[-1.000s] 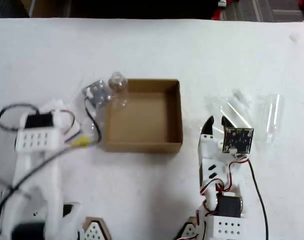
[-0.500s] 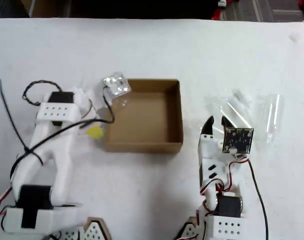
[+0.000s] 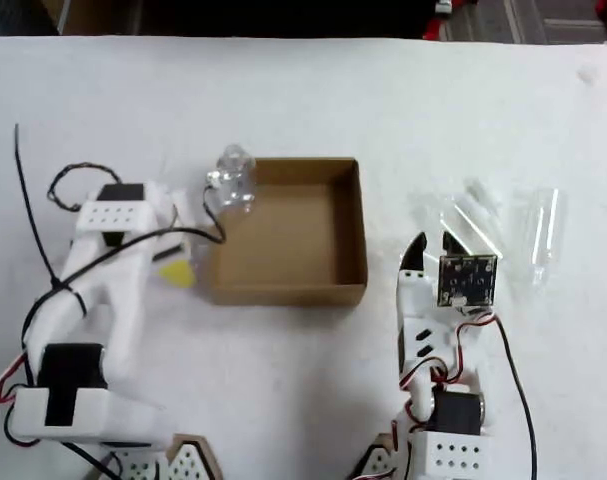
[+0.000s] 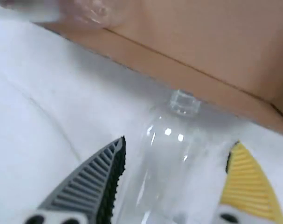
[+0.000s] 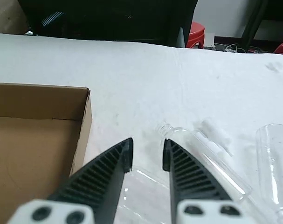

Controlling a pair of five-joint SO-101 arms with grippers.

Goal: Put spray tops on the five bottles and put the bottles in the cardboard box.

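A clear bottle [image 4: 174, 158] without a top lies between the grey and yellow fingers [image 4: 241, 182] of my left gripper [image 4: 178, 143], its neck toward the cardboard box [image 4: 202, 42]. Both fingers stand open around it. In the high view this gripper [image 3: 183, 262] sits against the left wall of the box [image 3: 283, 292]. Another clear bottle [image 3: 231, 170] rests at the box's far left corner. My right gripper [image 3: 430, 248] hovers right of the box, its jaws slightly apart and holding nothing. Beyond it lie a capless bottle [image 5: 202, 154] and a white spray top [image 5: 216, 135].
More clear bottles [image 3: 543, 235] and spray tops [image 3: 478, 195] are scattered on the white cloth right of the box. The inside of the box looks bare except for the bottle partly in it at the far left corner. Black cables trail from the left arm [image 3: 93, 290]. The table's far half is open.
The left arm swung away from the near edge and now stands along the box's left side. The right arm stayed put.
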